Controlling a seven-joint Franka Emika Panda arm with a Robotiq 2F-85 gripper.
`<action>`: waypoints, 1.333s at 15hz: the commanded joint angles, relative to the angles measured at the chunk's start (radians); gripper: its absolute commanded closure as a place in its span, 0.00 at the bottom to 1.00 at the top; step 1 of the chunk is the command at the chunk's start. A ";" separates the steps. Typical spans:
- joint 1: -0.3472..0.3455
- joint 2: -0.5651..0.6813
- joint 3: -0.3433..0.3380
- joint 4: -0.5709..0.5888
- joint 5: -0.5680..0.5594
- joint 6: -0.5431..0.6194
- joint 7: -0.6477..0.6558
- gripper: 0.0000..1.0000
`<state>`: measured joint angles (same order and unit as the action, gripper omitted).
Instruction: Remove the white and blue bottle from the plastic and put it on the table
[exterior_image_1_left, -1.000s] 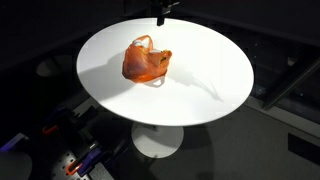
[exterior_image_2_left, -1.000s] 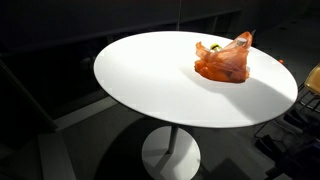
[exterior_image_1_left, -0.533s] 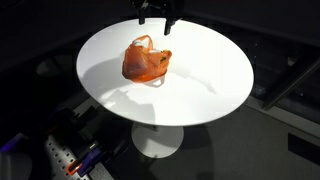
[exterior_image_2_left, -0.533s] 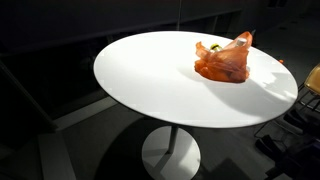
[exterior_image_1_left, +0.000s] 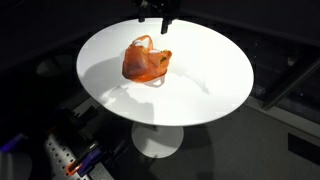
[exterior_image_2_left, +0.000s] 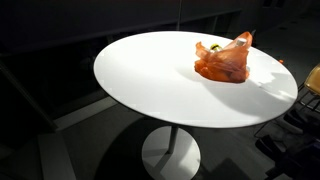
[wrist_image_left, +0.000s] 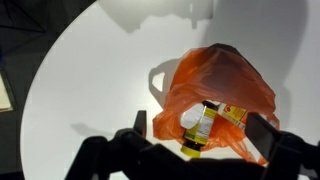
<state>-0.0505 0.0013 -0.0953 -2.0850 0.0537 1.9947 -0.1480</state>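
An orange plastic bag (exterior_image_1_left: 146, 62) lies on the round white table (exterior_image_1_left: 200, 85), toward its far side; it also shows in an exterior view (exterior_image_2_left: 224, 60). In the wrist view the bag (wrist_image_left: 235, 85) gapes open. A bottle (wrist_image_left: 199, 128) with a white and yellow label lies inside, beside a yellow packet (wrist_image_left: 231, 115). No blue shows on the bottle. My gripper (exterior_image_1_left: 155, 17) hangs above the table's far edge, beyond the bag. It is open and empty, with its fingers (wrist_image_left: 200, 135) spread either side of the bag's mouth and not touching it.
The table stands on a white pedestal (exterior_image_2_left: 170, 155) in a dark room. Cluttered equipment (exterior_image_1_left: 65, 158) sits on the floor by the table. More gear (exterior_image_2_left: 310, 80) is at the edge of an exterior view. Bare tabletop (exterior_image_2_left: 150, 80) lies beside the bag.
My gripper has come down into view above the table's far edge and shifted toward the bag. The bag and bottle have not moved.
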 joint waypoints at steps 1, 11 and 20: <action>-0.002 0.012 0.016 -0.005 0.008 0.047 0.025 0.00; 0.011 0.177 0.063 0.009 0.120 0.324 0.029 0.00; 0.010 0.251 0.090 0.013 0.096 0.328 0.023 0.00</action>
<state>-0.0340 0.2488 -0.0088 -2.0886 0.1619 2.3645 -0.1391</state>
